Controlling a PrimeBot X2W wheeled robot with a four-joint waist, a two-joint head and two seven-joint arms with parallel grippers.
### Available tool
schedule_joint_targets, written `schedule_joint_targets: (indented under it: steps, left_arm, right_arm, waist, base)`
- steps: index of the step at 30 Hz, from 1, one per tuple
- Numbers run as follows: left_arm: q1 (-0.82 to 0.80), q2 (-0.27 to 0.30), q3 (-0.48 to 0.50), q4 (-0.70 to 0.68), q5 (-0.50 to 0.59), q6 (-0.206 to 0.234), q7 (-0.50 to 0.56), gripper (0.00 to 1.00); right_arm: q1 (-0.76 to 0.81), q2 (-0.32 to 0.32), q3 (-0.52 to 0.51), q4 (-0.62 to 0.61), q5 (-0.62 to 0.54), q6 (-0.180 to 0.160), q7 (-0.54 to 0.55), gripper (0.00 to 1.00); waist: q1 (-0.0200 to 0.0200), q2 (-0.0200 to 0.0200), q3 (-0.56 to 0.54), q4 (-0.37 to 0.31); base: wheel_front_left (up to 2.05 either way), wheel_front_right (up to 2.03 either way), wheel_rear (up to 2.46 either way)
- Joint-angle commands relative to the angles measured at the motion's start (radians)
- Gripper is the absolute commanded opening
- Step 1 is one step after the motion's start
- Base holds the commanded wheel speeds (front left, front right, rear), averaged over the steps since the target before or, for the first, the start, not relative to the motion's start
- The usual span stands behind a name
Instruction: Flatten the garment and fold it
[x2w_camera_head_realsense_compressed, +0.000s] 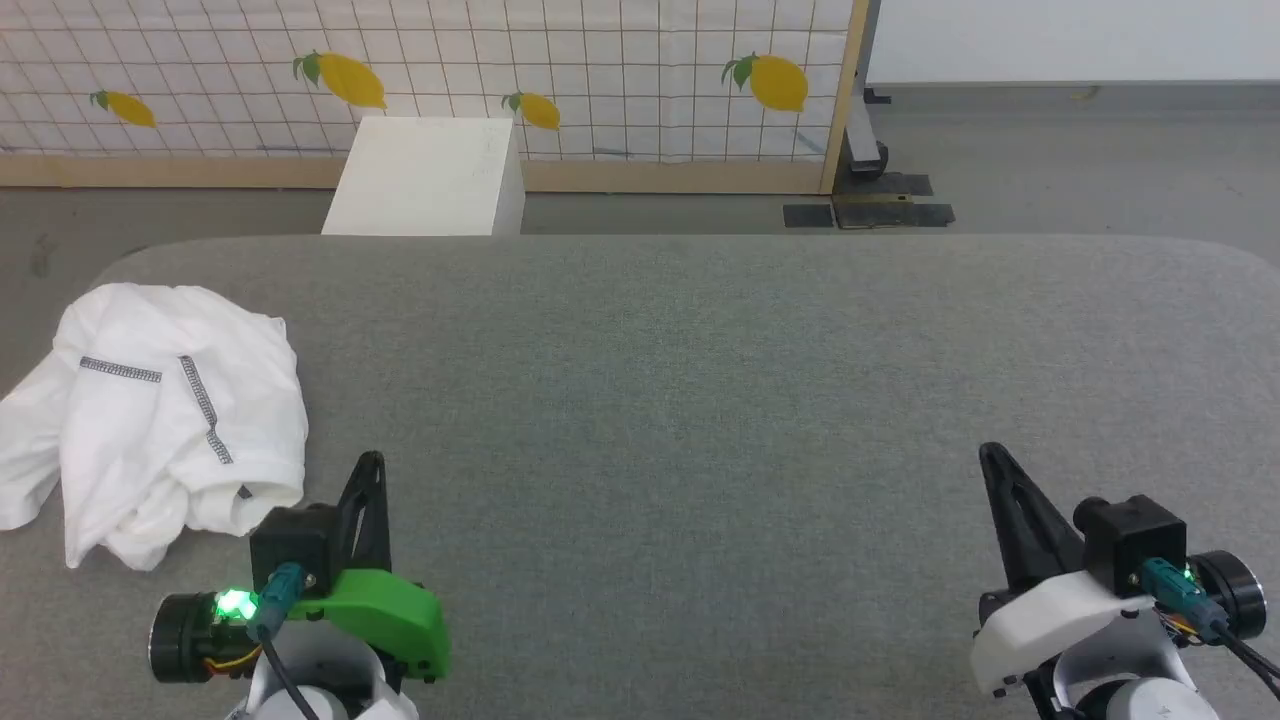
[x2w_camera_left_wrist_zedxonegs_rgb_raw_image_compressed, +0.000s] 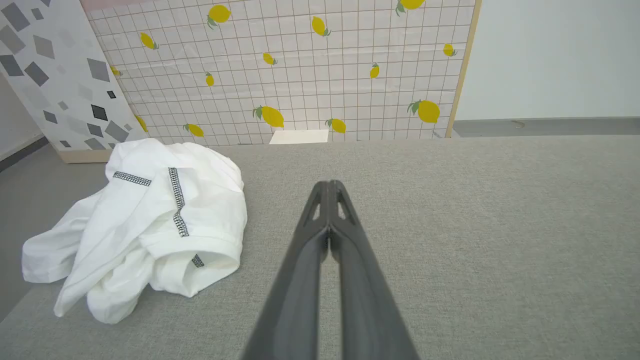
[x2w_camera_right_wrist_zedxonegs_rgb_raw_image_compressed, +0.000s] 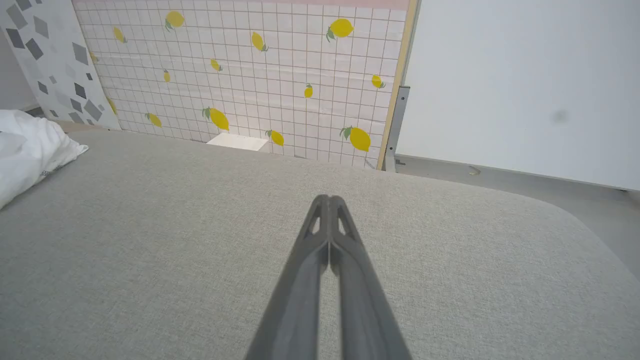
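Observation:
The garment (x2w_camera_head_realsense_compressed: 160, 410) is a white thin shirt with dark grey stitched seam lines, lying crumpled in a heap at the table's left edge; one part hangs over that edge. The same garment (x2w_camera_left_wrist_zedxonegs_rgb_raw_image_compressed: 150, 220) sits left of my left fingers, and its edge (x2w_camera_right_wrist_zedxonegs_rgb_raw_image_compressed: 25, 150) peeks in at the far left of the right wrist view. My left gripper (x2w_camera_head_realsense_compressed: 370, 462) is shut and empty, just right of the heap near the front edge. My right gripper (x2w_camera_head_realsense_compressed: 990, 455) is shut and empty at the front right, far from the cloth. In the wrist views the left gripper (x2w_camera_left_wrist_zedxonegs_rgb_raw_image_compressed: 328, 184) and right gripper (x2w_camera_right_wrist_zedxonegs_rgb_raw_image_compressed: 328, 198) have tips pressed together.
The grey fabric table (x2w_camera_head_realsense_compressed: 700, 380) spreads wide between the grippers. A rigid white box (x2w_camera_head_realsense_compressed: 425, 178) stands behind its far edge on the floor. A lemon-patterned tiled panel (x2w_camera_head_realsense_compressed: 450, 70) backs the scene, with a dark stand foot (x2w_camera_head_realsense_compressed: 865, 150) at right.

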Motion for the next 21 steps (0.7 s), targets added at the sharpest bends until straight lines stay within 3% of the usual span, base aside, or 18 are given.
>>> schedule_joint_targets:
  steps: [1,17,18,21]
  left_arm:
    - [0.011,-0.005,0.003,-0.003,0.013,0.007,0.001,0.0]
    - [0.011,-0.005,0.003,-0.003,0.013,0.007,0.001,0.0]
    - [0.0,0.0,0.0,0.0,0.0,0.0,0.0,1.0]
    - [0.0,0.0,-0.002,0.0,-0.005,0.0,0.0,1.0]
  right_arm:
    - [-0.019,0.003,0.002,0.002,-0.006,-0.002,0.0,0.0]
    - [-0.019,0.003,0.002,0.002,-0.006,-0.002,0.0,0.0]
    - [0.0,0.0,0.0,0.0,0.0,0.0,0.0,1.0]
    - [0.0,-0.001,0.0,0.0,0.0,0.0,0.0,1.0]
  waist:
    - [0.0,0.0,0.0,0.0]
    - [0.0,0.0,0.0,0.0]
    - [0.0,0.0,0.0,0.0]
    - [0.0,0.0,0.0,0.0]
  base:
    - [0.0,0.0,0.0]
    - [0.0,0.0,0.0]
    - [0.0,0.0,0.0]
    - [0.0,0.0,0.0]
